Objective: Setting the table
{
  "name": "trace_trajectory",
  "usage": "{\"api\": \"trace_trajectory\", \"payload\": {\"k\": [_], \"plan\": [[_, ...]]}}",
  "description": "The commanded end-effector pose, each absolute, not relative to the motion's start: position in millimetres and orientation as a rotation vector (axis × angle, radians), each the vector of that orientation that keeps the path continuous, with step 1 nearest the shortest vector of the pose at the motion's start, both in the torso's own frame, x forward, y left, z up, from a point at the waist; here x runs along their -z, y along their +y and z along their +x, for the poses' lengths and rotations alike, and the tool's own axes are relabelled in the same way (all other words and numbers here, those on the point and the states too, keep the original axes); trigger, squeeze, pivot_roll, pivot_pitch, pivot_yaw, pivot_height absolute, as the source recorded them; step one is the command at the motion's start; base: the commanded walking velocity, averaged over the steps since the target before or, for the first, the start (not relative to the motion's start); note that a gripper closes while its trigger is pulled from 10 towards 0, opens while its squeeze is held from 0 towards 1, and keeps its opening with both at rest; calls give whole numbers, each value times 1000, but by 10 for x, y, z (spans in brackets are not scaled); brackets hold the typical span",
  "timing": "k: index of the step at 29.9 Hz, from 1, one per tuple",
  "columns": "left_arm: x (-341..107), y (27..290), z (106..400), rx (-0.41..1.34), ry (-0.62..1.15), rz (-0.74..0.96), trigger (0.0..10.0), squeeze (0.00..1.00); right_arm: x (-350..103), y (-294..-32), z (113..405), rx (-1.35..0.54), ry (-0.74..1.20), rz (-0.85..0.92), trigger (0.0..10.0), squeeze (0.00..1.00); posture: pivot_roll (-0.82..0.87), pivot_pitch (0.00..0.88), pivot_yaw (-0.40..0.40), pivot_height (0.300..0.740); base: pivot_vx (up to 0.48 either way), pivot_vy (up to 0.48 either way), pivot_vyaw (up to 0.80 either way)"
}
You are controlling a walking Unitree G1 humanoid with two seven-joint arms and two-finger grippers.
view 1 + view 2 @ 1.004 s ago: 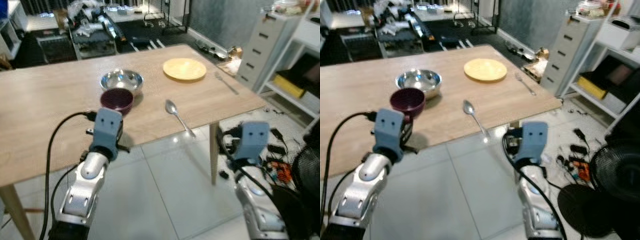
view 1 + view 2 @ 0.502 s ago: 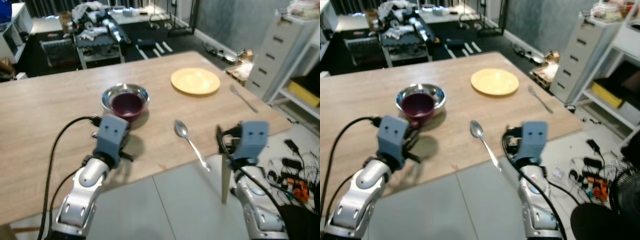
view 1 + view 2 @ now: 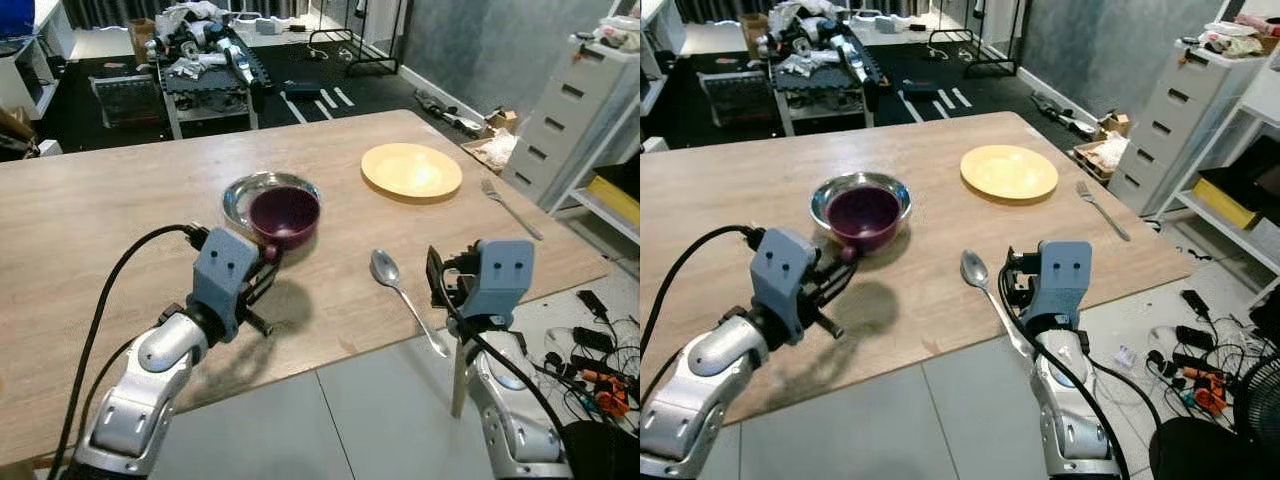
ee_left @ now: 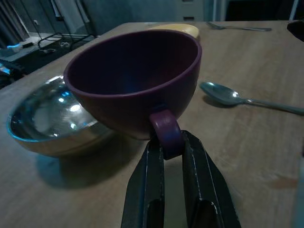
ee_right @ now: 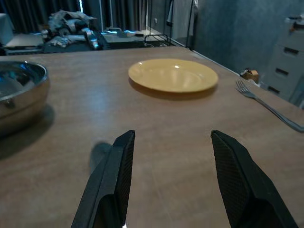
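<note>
We're partway, by our read: nothing looks laid as a place setting yet. Our right gripper (image 5: 168, 183) hovers at the near table edge, fingers spread wide, holding nothing. Our left gripper (image 4: 167, 156) is clamped narrow on the handle of the purple cup (image 3: 284, 216), carried just above the table (image 3: 90, 220), beside the steel bowl (image 3: 240, 192). The spoon (image 3: 400, 291) lies near the edge. Further out, the yellow plate (image 3: 411, 170) and the fork (image 3: 508, 206) sit well apart; the cutlery likely needs moving to the plate.

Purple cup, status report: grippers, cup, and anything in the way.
Left gripper shut on purple cup handle, cup lifted. Right gripper open, low over table. Steel bowl right beside cup; spoon, yellow plate nearby.
</note>
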State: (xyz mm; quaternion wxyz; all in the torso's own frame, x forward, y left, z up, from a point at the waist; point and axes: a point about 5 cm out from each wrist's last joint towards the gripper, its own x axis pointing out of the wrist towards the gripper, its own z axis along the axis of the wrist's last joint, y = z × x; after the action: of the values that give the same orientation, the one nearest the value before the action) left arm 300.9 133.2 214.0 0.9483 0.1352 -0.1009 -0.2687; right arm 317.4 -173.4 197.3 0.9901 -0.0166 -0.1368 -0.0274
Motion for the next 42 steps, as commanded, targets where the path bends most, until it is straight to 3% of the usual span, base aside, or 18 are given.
{"api": "trace_trajectory", "payload": {"k": [1, 8, 20, 21, 23, 24, 25, 35, 36, 37, 38, 42], "plan": [[-2115, 1312, 2973, 565, -195, 284, 10000, 0, -1949, -1763, 3152, 63, -265, -34, 10000, 0, 80, 133, 78, 740, 0, 0, 0], [-1752, 1402, 2967, 414, -164, 274, 10000, 0, -1936, -1728, 3141, 49, -255, -32, 10000, 0, 68, 157, 56, 740, 0, 0, 0], [-1643, 1364, 3043, 493, -129, 195, 10000, 0, -1970, -1748, 3122, 40, -257, -40, 10000, 0, 37, 180, 41, 740, 0, 0, 0], [-1644, 1354, 3036, 496, -131, 196, 10000, 55, -1967, -1749, 3119, 41, -256, -40, 10000, 0, 39, 181, 41, 740, 0, 0, 0], [-1643, 1335, 3026, 501, -133, 195, 10000, 286, -1961, -1745, 3118, 42, -254, -39, 10000, 0, 40, 180, 42, 740, 0, 0, 0], [-1637, 1327, 3025, 502, -137, 195, 10000, 286, -1959, -1742, 3119, 41, -253, -39, 10000, 0, 40, 180, 42, 740, 0, 0, 0], [-1631, 1317, 3021, 504, -140, 191, 10000, 1000, -1960, -1737, 3120, 41, -253, -39, 10000, 0, 40, 180, 42, 740, 0, 0, 0], [-1668, 1284, 2951, 515, -162, 175, 10000, 1000, -1971, -1733, 3126, 37, -251, -39, 10000, 0, 49, 180, 41, 740, 0, 0, 0], [-1698, 1285, 2925, 503, -171, 174, 10000, 388, -1970, -1733, 3126, 37, -251, -38, 10000, 0, 51, 179, 42, 740, 0, 0, 0], [-1718, 1286, 2907, 496, -178, 173, 10000, 388, -1970, -1733, 3126, 36, -251, -38, 10000, 0, 51, 179, 42, 740, 0, 0, 0], [-1748, 1289, 2882, 484, -189, 173, 10000, 0, -1970, -1733, 3126, 37, -251, -37, 10000, 0, 51, 179, 42, 740, 0, 0, 0], [-1864, 1317, 2793, 432, -240, 194, 10000, 0, -1966, -1736, 3124, 37, -251, -37, 10000, 0, 56, 175, 47, 740, 0, 0, 0]]}}
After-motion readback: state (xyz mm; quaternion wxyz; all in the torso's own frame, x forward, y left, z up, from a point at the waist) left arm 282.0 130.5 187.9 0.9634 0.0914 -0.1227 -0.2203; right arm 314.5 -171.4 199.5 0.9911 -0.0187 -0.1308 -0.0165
